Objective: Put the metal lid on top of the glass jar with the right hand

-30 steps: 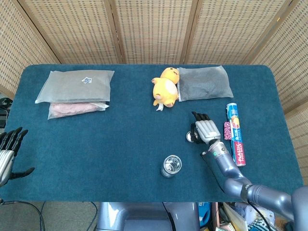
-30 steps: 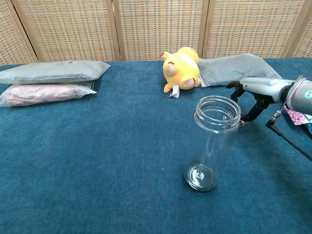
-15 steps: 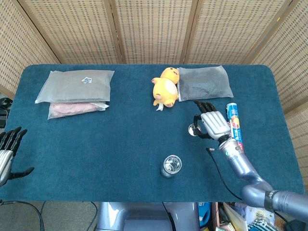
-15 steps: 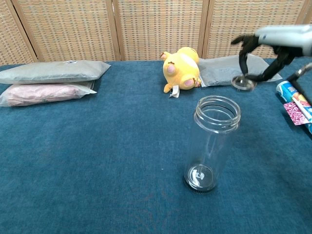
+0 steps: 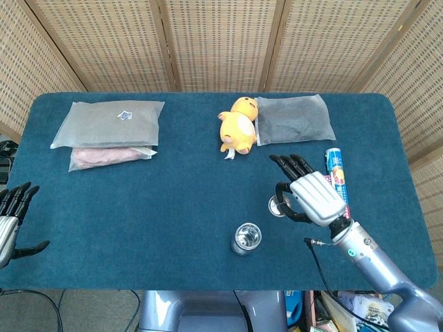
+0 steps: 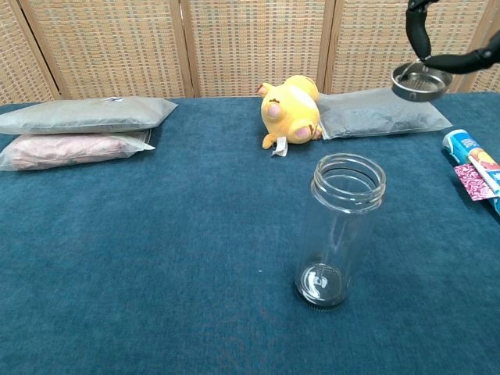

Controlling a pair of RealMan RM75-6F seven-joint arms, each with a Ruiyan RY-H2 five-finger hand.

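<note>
The glass jar (image 6: 340,226) stands upright and open near the table's front middle, also seen from above as the jar (image 5: 246,238). My right hand (image 5: 313,195) is raised above the table, right of and beyond the jar, and pinches the round metal lid (image 5: 278,205) at its left side. In the chest view only the fingers (image 6: 418,23) and the lid (image 6: 420,82) show at the top right, well above the jar's mouth. My left hand (image 5: 10,221) hangs at the table's left edge, fingers apart, holding nothing.
A yellow plush toy (image 5: 237,124) and a grey padded bag (image 5: 293,119) lie at the back middle. Two flat packets (image 5: 109,133) are stacked at the back left. A plastic-wrap roll (image 5: 339,188) with a small pink packet lies at the right.
My right hand has lifted the metal lid off the table and risen high, now nearly out of the chest view's top. The jar and left hand have not moved.
</note>
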